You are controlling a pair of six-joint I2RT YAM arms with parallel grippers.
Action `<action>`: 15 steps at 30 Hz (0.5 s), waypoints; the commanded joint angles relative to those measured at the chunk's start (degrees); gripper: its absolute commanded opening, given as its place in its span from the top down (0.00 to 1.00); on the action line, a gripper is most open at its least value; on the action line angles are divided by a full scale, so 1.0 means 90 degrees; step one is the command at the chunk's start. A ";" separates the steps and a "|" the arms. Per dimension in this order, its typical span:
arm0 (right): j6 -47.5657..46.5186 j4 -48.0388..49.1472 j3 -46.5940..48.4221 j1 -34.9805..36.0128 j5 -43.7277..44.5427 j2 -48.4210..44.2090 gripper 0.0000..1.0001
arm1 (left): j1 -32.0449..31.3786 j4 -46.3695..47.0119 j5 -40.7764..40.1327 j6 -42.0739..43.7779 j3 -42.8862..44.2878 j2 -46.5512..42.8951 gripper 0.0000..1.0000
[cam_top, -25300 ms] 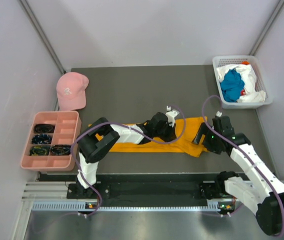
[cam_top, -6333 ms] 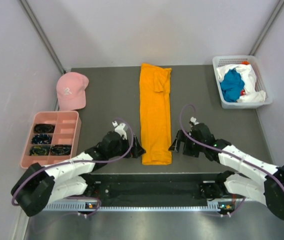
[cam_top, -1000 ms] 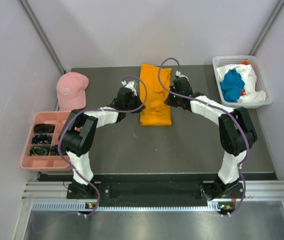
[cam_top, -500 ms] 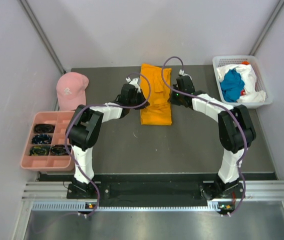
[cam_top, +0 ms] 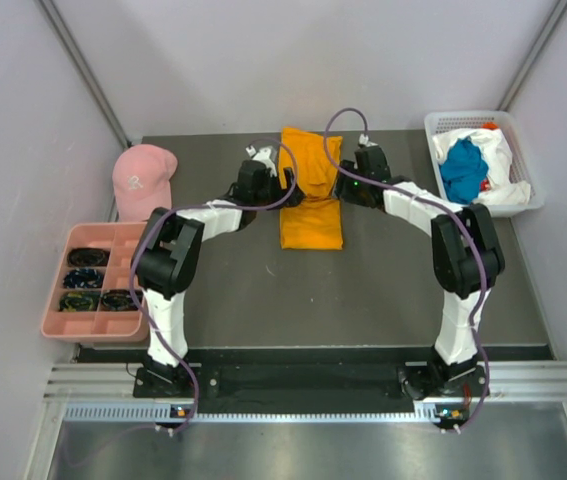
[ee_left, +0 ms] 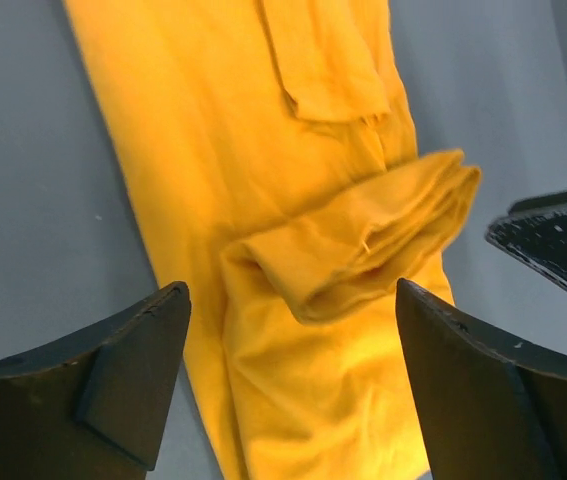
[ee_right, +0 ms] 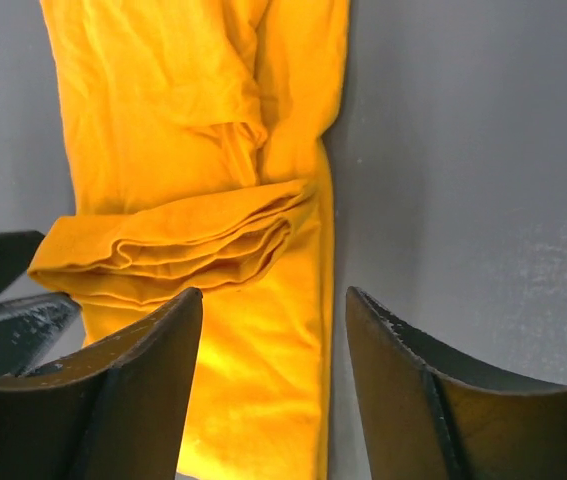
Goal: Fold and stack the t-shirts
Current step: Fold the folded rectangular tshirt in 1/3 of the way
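Both arms reach far across the table (cam_top: 233, 290), one on either side of the orange t-shirt (cam_top: 311, 215).

Left gripper (ee_left: 290, 300): jaws wide apart, nothing between them, over the shirt's left edge. Contact with the cloth can't be judged.

Right gripper (ee_right: 274, 295): jaws parted, less widely, nothing held, over the shirt's right edge.

Orange t-shirt: a narrow lengthwise strip in the middle of the table, its far end at the far edge. The near part is doubled back over itself. The turned-over end lies as a thick, layered, slightly rumpled roll across the strip, between the two grippers. A sleeve flap shows on the far part.

Far right corner: white basket (cam_top: 468, 116) holding a teal t-shirt (cam_top: 462, 172) bunched on a white t-shirt (cam_top: 498, 150), both unfolded.
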 commanded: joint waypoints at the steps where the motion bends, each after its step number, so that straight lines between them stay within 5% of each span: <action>1: -0.0217 0.0206 0.0295 -0.0167 0.0093 -0.0072 0.39 | 0.0167 0.0188 -0.0307 0.0104 0.0376 0.0118 0.10; 15: -0.0384 0.0137 -0.0681 -0.0138 -0.0384 -0.1126 0.39 | 0.0392 0.0412 -0.0395 0.0251 -0.0248 -0.1091 0.05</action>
